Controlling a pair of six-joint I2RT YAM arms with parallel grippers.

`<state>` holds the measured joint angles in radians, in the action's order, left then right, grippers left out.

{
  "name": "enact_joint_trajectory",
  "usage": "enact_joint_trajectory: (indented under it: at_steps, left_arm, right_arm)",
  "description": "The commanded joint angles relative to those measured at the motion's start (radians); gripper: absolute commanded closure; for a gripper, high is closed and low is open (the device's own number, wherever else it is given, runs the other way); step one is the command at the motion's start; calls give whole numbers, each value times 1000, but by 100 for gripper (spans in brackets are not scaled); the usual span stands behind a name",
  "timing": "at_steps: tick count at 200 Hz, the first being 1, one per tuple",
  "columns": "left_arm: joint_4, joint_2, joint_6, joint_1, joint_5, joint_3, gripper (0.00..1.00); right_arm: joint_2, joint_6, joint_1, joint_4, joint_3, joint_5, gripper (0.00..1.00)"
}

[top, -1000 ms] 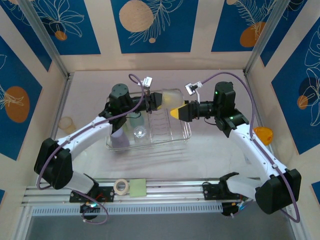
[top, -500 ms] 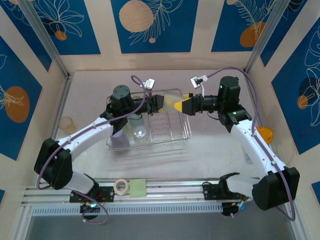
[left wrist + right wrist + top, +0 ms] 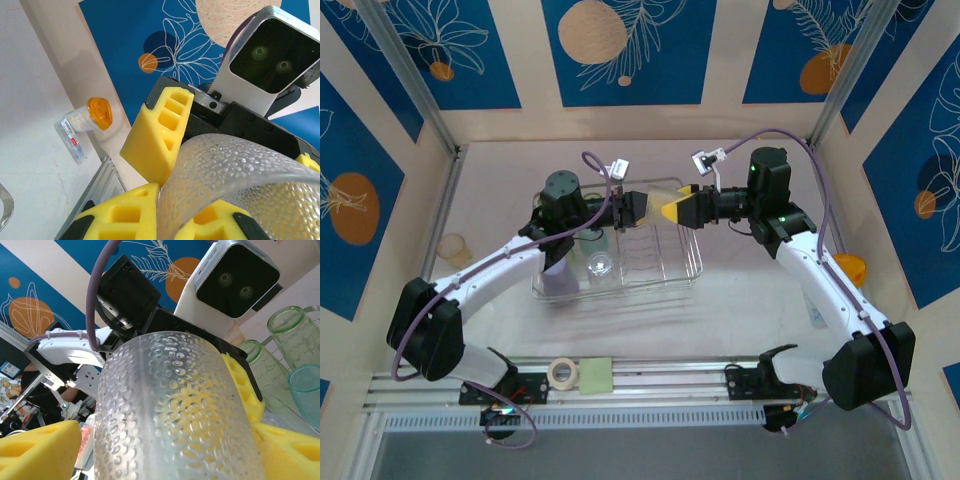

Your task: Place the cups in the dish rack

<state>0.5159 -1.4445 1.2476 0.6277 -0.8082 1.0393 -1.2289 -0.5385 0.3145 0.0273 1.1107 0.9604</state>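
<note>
- Sliding in from the side, the right jaws have come up to the clear bumpy plastic cup [image 3: 175, 415]. A second ago they were already close to it.
- Now the cup lies on its side between the right jaws, with a yellow finger [image 3: 42, 445] on each side of it.
- The right jaws are wide. They have started to pinch in, but a thin gap shows beside that finger, so I think they are not holding the cup tight yet.
- The left jaws are pinched narrow on the other end of the cup and hold it up in the air. They have not let go.
- Below both jaws is the silver wire dish rack [image 3: 650, 284]. A light green plastic cup [image 3: 287, 332] and a teal plastic cup [image 3: 306, 390] sit just beside the right jaws, down at the rack.
- This looks like one arm passing the cup to the other. The cup is over the rack but not in it yet.
- The right jaws should squeeze the cup before the left jaws open, or it may drop and bump the other cups.
</note>
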Motion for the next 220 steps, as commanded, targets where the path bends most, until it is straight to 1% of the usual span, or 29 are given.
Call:
enact_joint_trajectory:
  at_steps: [1, 11, 25, 37, 42, 52, 65, 73, 84, 88, 98, 105, 117, 123, 126, 128, 136, 144, 159, 169, 196, 220]
  left_arm:
    - [28, 24, -25, 10, 2, -9, 100]
    - [27, 25, -28, 10, 8, -13, 100]
    - [27, 24, -30, 8, 16, -16, 100]
    - [25, 20, -33, 8, 18, -14, 100]
    - [16, 16, -38, 6, 18, -12, 100]
    - [-14, 8, -48, 6, 17, -5, 92]
    - [-57, -3, -62, 5, 16, 4, 89]
    - [-83, -8, -73, 3, 18, 7, 81]
    - [-136, -9, -99, 4, 30, 10, 75]
    - [-161, -8, -114, 4, 37, 12, 71]
    - [-244, -3, -158, 3, 58, 21, 56]
    - [-319, 4, -202, 3, 80, 35, 47]
    - [-502, 17, -294, 0, 141, 75, 20]
    - [-619, 23, -348, -2, 191, 108, 9]
    - [-680, 24, -377, -1, 220, 125, 3]
    - [-721, 25, -397, -2, 239, 138, 0]
    - [-871, 26, -464, -2, 327, 189, 0]
    - [-987, 28, -520, -2, 408, 227, 0]
    - [-1149, 36, -581, -4, 564, 284, 0]
    - [-1227, 47, -603, -6, 662, 308, 0]
    - [-1359, 117, -628, -5, 931, 324, 0]
    - [-1362, 221, -659, -5, 1060, 268, 0]
  right_arm:
    - [-7, 20, 32, 34, 30, 51, 22]
    - [-7, 18, 32, 37, 32, 51, 26]
    - [-9, 17, 32, 49, 35, 48, 33]
    - [-10, 18, 34, 62, 39, 42, 37]
    - [-11, 17, 34, 69, 40, 33, 41]
    - [-15, 18, 33, 83, 45, 26, 53]
    - [-20, 28, 31, 106, 54, 22, 67]
    - [-21, 39, 30, 126, 60, 11, 76]
    - [-23, 60, 29, 164, 72, -10, 86]
    - [-23, 71, 28, 181, 78, -19, 90]
    - [-29, 100, 28, 243, 100, -56, 100]
    - [-35, 126, 26, 302, 122, -91, 100]
    - [-52, 173, 24, 406, 165, -160, 100]
    - [-61, 185, 24, 442, 181, -197, 100]
    - [-64, 188, 23, 453, 185, -210, 100]
    - [-68, 188, 23, 461, 188, -219, 100]
    - [-78, 185, 21, 483, 199, -247, 100]
    - [-92, 187, 20, 514, 215, -272, 100]
    - [-121, 205, 20, 592, 257, -340, 100]
    - [-142, 222, 21, 655, 294, -395, 100]
    - [-212, 292, 31, 795, 388, -516, 100]
    - [-281, 365, 38, 902, 455, -640, 100]
